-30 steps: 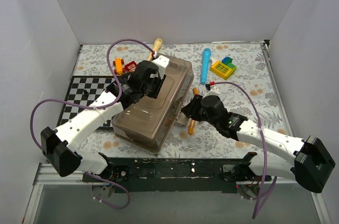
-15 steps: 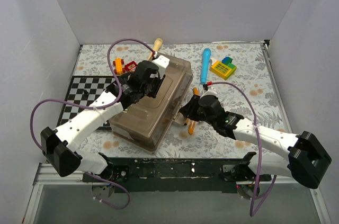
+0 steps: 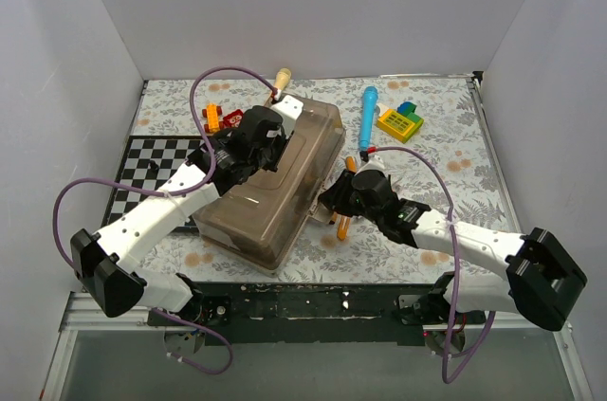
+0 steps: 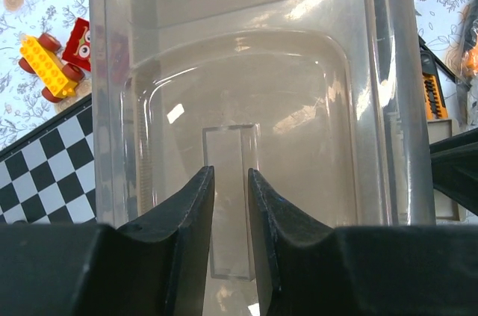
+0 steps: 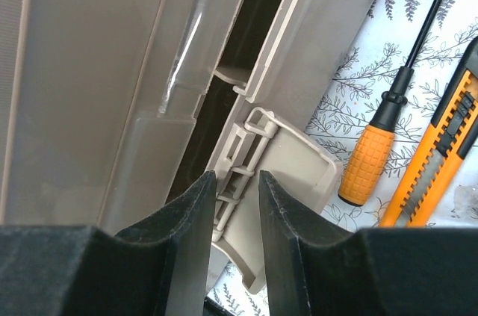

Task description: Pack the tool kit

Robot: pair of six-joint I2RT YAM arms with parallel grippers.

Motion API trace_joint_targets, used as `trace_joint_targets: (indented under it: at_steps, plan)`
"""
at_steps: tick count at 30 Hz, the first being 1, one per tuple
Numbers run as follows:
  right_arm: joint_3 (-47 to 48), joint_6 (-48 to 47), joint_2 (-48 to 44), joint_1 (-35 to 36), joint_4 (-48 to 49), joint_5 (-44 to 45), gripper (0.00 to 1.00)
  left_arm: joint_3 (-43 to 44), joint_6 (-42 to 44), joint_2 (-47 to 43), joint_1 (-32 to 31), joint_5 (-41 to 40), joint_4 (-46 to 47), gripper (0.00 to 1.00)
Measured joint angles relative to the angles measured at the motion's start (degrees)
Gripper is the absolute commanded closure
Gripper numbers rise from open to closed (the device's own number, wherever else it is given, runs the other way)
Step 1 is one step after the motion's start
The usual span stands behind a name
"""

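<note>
Toolbox [image 3: 275, 188] lies slantwise on worktop [image 3: 446, 140]. Left hand [image 4: 230, 174] over lid handle [image 4: 230, 144], fingers a narrow gap apart; hold on it: cannot tell. Right hand [image 5: 237, 178] at side latch [image 5: 299, 181], narrow gap straddling its hinge; grip unclear. Screwdriver [image 5: 371, 166] just beside latch

You are looking at a robotics lab test cell, not a home or workshop. Plain white panel walls [image 3: 313, 3] stand behind and to both sides of the grey-brown translucent plastic toolbox [image 3: 270, 202]. Beneath it lies a flower-printed tablecloth [image 3: 446, 136], to its left a black-and-white chequered mat [image 3: 142, 169], and in front of it a black mounting rail [image 3: 313, 301] trailing purple cables [image 3: 228, 68].
</note>
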Motion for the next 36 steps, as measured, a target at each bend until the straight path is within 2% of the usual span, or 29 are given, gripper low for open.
trace_joint_targets:
  at_steps: [7, 27, 28, 32, 34, 36]
  plan:
    - [0.0, 1.0, 1.4, 0.0, 2.0, -0.7, 0.61, 0.3, 0.6, -0.2, 0.0, -0.6, 0.4, 0.98]
    - [-1.7, 4.5, 1.6, -0.1, 8.5, -2.5, 0.49, 0.4, 2.5, -1.4, 0.5, -3.3, 0.7, 0.94]
    - [-1.8, 4.5, 1.4, -0.2, 8.7, -2.4, 0.49, 0.5, 2.5, -1.5, 0.6, -3.4, 0.7, 0.92]
    - [-2.0, 4.4, 1.2, -0.2, 11.0, -2.5, 0.48, 1.4, 3.0, -1.5, 0.6, -3.2, 0.6, 0.64]
    - [-2.0, 4.4, 1.2, -0.2, 12.9, -2.7, 0.48, 2.5, 2.9, -1.5, 0.6, -2.9, 0.5, 0.46]
    - [-2.0, 4.3, 1.3, -0.2, 14.7, -3.0, 0.48, 4.0, 3.2, -1.6, 0.6, -2.4, 0.3, 0.23]
